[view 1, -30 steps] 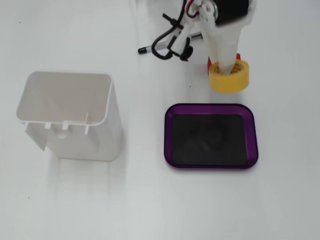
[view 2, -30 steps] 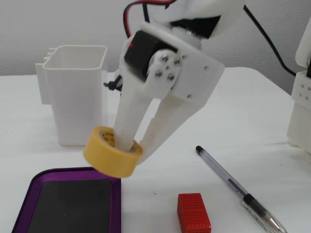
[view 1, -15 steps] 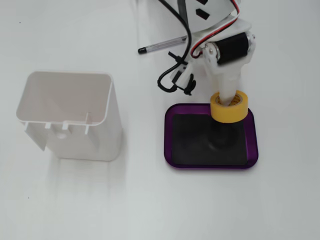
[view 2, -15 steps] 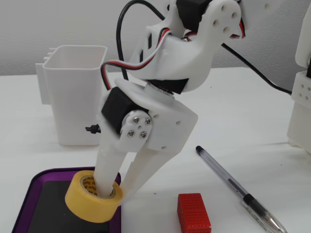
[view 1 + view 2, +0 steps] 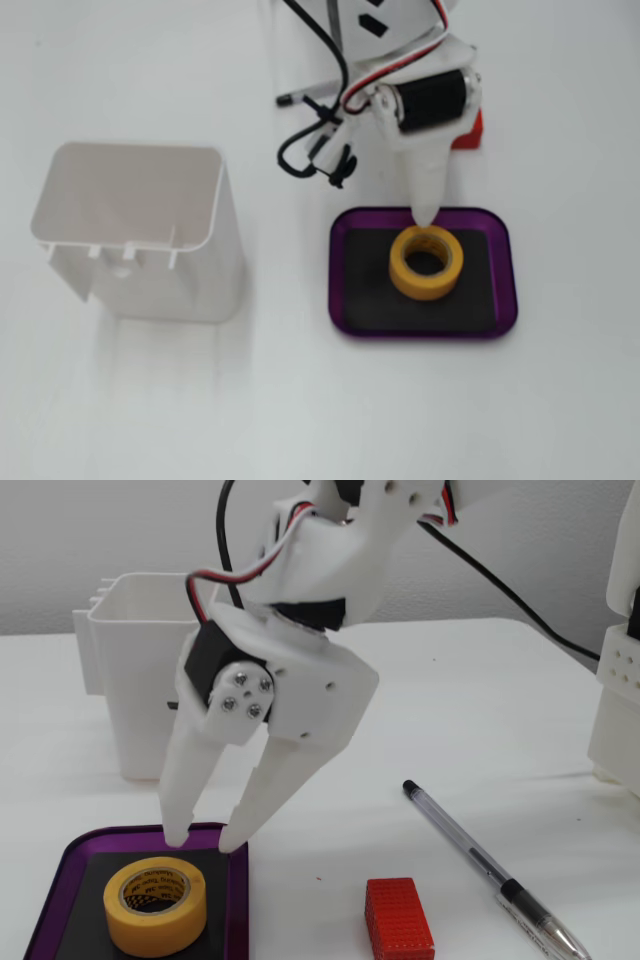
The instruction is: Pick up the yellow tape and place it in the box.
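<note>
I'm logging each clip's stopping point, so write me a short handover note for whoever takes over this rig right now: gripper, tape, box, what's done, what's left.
Gripper: open and empty, fingertips above the box's far rim, clear of the tape.
Yellow tape: lying flat on the black bottom of the purple box, roughly centred, fully inside the rim.
Done: tape is picked, carried and released in the box.
Left: only lifting the arm away; nothing more to move.
Nearby, untouched: white bin, red block, pen.

Yellow tape (image 5: 427,262), purple box (image 5: 513,290)
</note>
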Tool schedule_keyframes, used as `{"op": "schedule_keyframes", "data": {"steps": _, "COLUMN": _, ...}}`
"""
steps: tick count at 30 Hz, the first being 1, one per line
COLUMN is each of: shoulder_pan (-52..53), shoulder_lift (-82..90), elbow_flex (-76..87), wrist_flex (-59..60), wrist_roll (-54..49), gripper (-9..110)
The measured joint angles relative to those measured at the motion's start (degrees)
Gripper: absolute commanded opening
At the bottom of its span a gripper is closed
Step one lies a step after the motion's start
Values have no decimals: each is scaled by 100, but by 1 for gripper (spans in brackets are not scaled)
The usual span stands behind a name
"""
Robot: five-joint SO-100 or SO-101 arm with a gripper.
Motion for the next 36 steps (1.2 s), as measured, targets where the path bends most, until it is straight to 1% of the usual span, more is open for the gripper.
{"op": "schedule_keyframes", "data": {"steps": 4, "shoulder_pan": -79, "shoulder_lift": 35, "elbow_flex": -1002, "wrist_flex": 1257, "wrist_roll": 193, "gripper": 8}}
{"op": "schedule_keyframes", "data": {"steps": 7, "shoulder_pan": -35, "shoulder_lift": 387, "elbow_flex": -1652, "wrist_flex": 2171, "wrist_roll": 308, "gripper": 8}}
{"op": "schedule_keyframes", "data": {"steps": 10, "shoulder_pan": 0, "shoulder_lift": 958, "elbow_flex": -1925, "wrist_flex": 2689, "wrist_roll": 343, "gripper": 8}}
{"op": "schedule_keyframes", "data": {"steps": 13, "shoulder_pan": -18, "shoulder_lift": 1608, "elbow_flex": -1784, "wrist_flex": 2997, "wrist_roll": 352, "gripper": 8}}
{"op": "schedule_keyframes", "data": {"steps": 17, "shoulder_pan": 281, "shoulder_lift": 2505, "elbow_flex": -1011, "wrist_flex": 3146, "wrist_roll": 396, "gripper": 8}}
{"op": "schedule_keyframes", "data": {"steps": 24, "shoulder_pan": 914, "shoulder_lift": 4096, "elbow_flex": 1283, "wrist_flex": 2813, "wrist_roll": 624, "gripper": 8}}
{"op": "schedule_keyframes", "data": {"steps": 36, "shoulder_pan": 940, "shoulder_lift": 7400, "elbow_flex": 4816, "wrist_flex": 1960, "wrist_roll": 624, "gripper": 8}}
